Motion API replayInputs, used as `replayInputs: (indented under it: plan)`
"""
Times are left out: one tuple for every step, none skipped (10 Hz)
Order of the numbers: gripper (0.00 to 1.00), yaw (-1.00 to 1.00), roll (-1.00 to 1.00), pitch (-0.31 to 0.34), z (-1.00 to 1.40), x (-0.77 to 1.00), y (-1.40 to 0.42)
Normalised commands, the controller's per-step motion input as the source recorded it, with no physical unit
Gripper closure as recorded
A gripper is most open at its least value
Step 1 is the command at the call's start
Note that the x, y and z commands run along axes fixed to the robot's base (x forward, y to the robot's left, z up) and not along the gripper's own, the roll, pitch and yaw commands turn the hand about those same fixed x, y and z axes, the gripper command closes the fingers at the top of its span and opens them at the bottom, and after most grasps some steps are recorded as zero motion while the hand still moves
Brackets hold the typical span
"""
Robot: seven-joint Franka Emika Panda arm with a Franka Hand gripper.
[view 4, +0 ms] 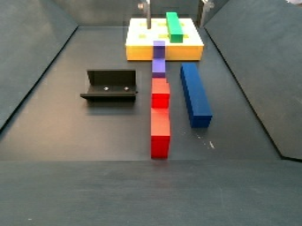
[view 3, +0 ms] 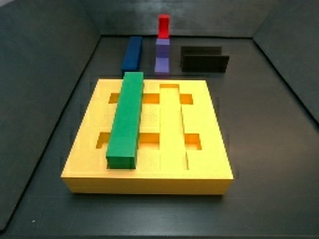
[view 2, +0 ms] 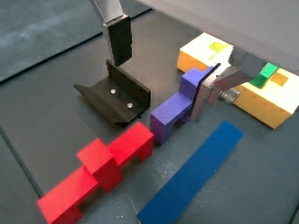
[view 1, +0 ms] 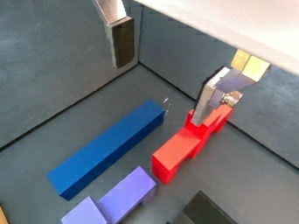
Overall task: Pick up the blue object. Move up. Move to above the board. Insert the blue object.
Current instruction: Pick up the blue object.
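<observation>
The red piece [view 4: 158,132] sits closest to the lens in a side view, running off toward 12 o'clock, and right at its 3 o'clock lies the bar [view 4: 196,93], flat on the floor, parallel, just beside it and not touching. So nothing is done yet: the bar is not lifted, not carried, not inserted. All four steps are to come, as I read it. At 9 o'clock of the piece stands the fixture [view 4: 109,86], and far off at 12 o'clock is the board [view 4: 136,40] with a green bar [view 4: 174,25] already seated in one groove; the grooves next to it look free for the blue one. Now the gripper [view 1: 170,70]: in both wrist views it hangs above the floor over the pieces, silver fingers [view 1: 121,39] spread wide apart, nothing between the pads, the bar down below and untouched. I cannot pick it out clearly in either side view. Next call, I'd say: come down astride the bar and close. Writing, brands, labels? None that I can read anywhere, just plain coloured blocks and grey walls.
</observation>
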Motion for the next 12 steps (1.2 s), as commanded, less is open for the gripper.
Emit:
replayInputs:
  plan:
    - [0.0, 0.0, -0.01, 0.0, -0.05, 0.01, 0.0]
    - [0.0, 0.0, 0.0, -0.074, -0.3, 0.0, -0.13]
    - [0.0, 0.0, 0.03, -0.124, -0.56, -0.2, -0.29]
    - [0.0, -0.03, 0.0, -0.191, -0.75, -0.47, -0.16]
    - [0.0, -0.06, 0.0, -0.221, -0.82, -0.57, -0.07]
    - [0.0, -0.03, 0.0, -0.233, -0.8, -0.56, 0.0]
    - [0.0, -0.01, -0.03, -0.189, -0.78, -0.4, 0.0]
    - [0.0, -0.01, -0.06, -0.15, -0.79, -0.1, 0.0]
    - [0.0, -0.09, -0.07, -0.114, -0.76, 0.0, 0.02]
    - [0.0, -0.21, -0.01, -0.02, -0.66, 0.0, 0.03]
    - [0.0, -0.27, -0.03, -0.021, -0.59, -0.03, 0.03]
    - [0.0, -0.28, -0.03, -0.024, -0.53, -0.1, 0.0]
